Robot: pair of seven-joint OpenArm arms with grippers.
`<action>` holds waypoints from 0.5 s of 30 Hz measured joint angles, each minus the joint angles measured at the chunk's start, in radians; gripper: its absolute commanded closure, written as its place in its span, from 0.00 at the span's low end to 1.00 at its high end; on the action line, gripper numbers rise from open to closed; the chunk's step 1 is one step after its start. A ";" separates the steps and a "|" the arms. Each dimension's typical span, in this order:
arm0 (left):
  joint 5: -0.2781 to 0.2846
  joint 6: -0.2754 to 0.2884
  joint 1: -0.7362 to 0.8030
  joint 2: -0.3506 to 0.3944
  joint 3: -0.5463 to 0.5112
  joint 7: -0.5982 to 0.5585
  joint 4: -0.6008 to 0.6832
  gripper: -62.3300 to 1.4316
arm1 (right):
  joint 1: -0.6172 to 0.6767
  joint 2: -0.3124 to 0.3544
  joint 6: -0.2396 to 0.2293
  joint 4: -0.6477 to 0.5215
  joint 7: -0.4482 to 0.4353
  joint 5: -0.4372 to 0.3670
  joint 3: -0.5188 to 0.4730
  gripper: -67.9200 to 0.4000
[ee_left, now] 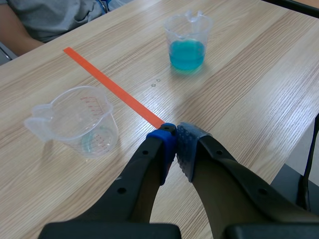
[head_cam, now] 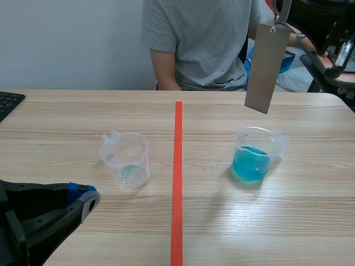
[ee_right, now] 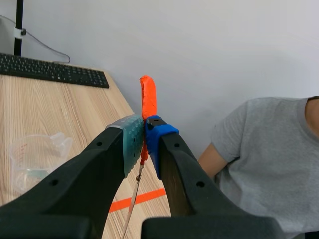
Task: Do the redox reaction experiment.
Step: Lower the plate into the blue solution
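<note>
A grey metal strip point(head_cam: 267, 66) hangs in the air, its lower end above and just behind the beaker of blue liquid point(head_cam: 256, 155). My right gripper point(ee_right: 144, 134) is shut on the strip's orange-red tab point(ee_right: 147, 97); the strip shows edge-on below the fingers. In the scene view that gripper point(head_cam: 280, 8) is at the top edge. A clear beaker point(head_cam: 126, 159) with a faint greenish trace at its bottom stands left of the tape line. My left gripper point(head_cam: 89, 199) is held well above the table at the front left, shut on nothing; it point(ee_left: 175, 144) is beside this beaker point(ee_left: 79, 122), with the blue beaker point(ee_left: 187, 40) far ahead.
A person in a grey shirt point(head_cam: 199, 44) sits across the table. A black keyboard point(head_cam: 8, 102) lies at the far left edge. An orange-red tape line point(head_cam: 177, 177) runs down the middle. The right arm's black links point(head_cam: 338, 50) stand at the far right.
</note>
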State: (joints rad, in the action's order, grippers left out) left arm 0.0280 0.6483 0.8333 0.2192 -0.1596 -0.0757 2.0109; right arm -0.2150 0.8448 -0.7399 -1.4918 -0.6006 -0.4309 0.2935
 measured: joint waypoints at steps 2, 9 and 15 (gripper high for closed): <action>0.000 0.000 0.000 0.000 0.000 0.000 0.000 0.91 | 0.006 0.000 0.000 0.000 0.000 -0.001 0.000 0.98; 0.000 0.000 0.000 0.000 0.000 0.000 0.000 0.91 | 0.027 -0.009 0.000 0.009 0.000 0.022 0.000 0.98; 0.000 0.000 0.000 0.000 0.000 0.000 0.000 0.91 | 0.027 -0.039 0.000 0.069 0.000 0.023 0.000 0.98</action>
State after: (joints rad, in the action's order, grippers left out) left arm 0.0280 0.6479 0.8333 0.2192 -0.1596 -0.0753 2.0109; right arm -0.1875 0.8055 -0.7395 -1.4231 -0.6010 -0.4080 0.2935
